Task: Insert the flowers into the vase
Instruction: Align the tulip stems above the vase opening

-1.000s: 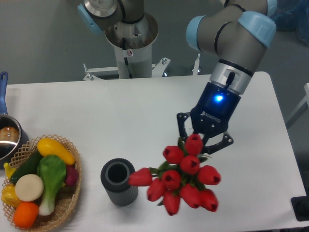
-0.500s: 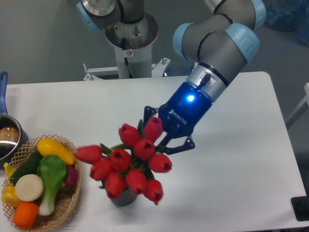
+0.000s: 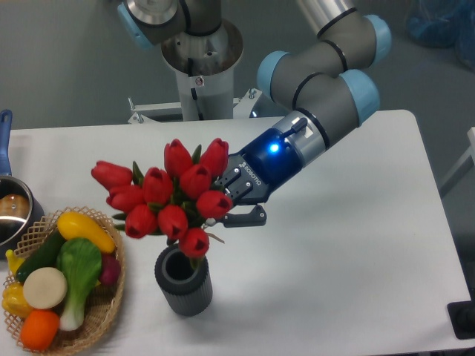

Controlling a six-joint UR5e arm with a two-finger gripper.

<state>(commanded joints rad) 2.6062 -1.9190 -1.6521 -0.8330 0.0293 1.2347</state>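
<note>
The flowers (image 3: 167, 196), a bunch of red tulips with green leaves, hang tilted above the vase (image 3: 183, 283), a dark grey ribbed cylinder at the table's front. The lowest bud overlaps the vase's rim; the stems are hidden behind the buds. My gripper (image 3: 226, 200) is shut on the flowers from the right, just above and right of the vase mouth. Its fingers are partly hidden by the buds.
A wicker basket (image 3: 104, 315) of toy vegetables stands left of the vase at the front left. A shiny metal pot (image 3: 13, 211) with a blue handle sits at the left edge. The arm's base (image 3: 200, 67) stands behind the table.
My gripper has swung left and up with the flowers, tipping the bunch more upright. The buds moved from right of the vase to above it, partly covering the vase mouth.
</note>
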